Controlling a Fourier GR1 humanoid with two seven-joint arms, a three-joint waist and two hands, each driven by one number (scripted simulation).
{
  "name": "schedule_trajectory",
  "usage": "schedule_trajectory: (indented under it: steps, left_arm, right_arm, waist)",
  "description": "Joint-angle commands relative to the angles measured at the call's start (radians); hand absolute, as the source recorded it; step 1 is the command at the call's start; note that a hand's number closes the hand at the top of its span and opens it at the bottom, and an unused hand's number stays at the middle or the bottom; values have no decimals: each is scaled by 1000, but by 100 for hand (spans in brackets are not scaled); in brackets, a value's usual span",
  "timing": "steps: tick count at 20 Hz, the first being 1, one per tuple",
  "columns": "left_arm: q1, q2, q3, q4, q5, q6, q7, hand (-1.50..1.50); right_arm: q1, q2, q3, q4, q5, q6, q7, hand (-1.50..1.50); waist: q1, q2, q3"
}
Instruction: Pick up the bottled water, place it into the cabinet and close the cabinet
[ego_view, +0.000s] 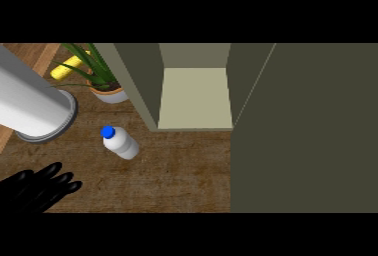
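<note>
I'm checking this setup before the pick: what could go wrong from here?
The white plastic bottle with a blue cap stands beside the grey-green cabinet's side wall, so it could clip that edge on the way in. The open cabinet door fills the right side and may obstruct an arm. The potted green plant and the large white cylinder crowd the left.

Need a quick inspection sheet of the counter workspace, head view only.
Surface: wooden counter, bare around the bottle.
Job's things: water bottle, blue cap, standing free left of the cabinet; cabinet open, shelf holds nothing; its door swung out at the right.
Clutter: potted plant at the back left; yellow object behind it; large grey cylinder at the left.
Hands: left hand low at the left, holding nothing, apart from the bottle; right hand not in view.
Cables: nothing seen.
Surroundings: nothing seen.
</note>
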Motion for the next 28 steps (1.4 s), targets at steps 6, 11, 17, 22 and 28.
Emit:
schedule_trajectory:
  steps: [6,11,17,22,28]
  left_arm:
    - [110,77,146,-76,195,-33,69,-150]
    - [155,97,238,-66,276,-87,102,-150]
    - [135,124,292,-33,331,-54,125,-150]
    - [157,62,331,-11,276,-53,124,-150]
    - [70,62,334,104,197,-41,136,-150]
  right_arm:
    - [97,-13,-52,-219,-153,13,110,-150]
    - [120,24,-28,-189,-96,19,78,-150]
    - [157,6,-61,-263,-184,37,128,-150]
    - [162,-10,-119,-215,-219,79,78,-150]
    - [186,0,-118,-228,-222,98,61,-150]
  waist:
    - [3,-1,0]
    - [7,0,-1]
    - [-7,-1,-1]
    - [-6,0,-1]
    - [-21,2,-1]
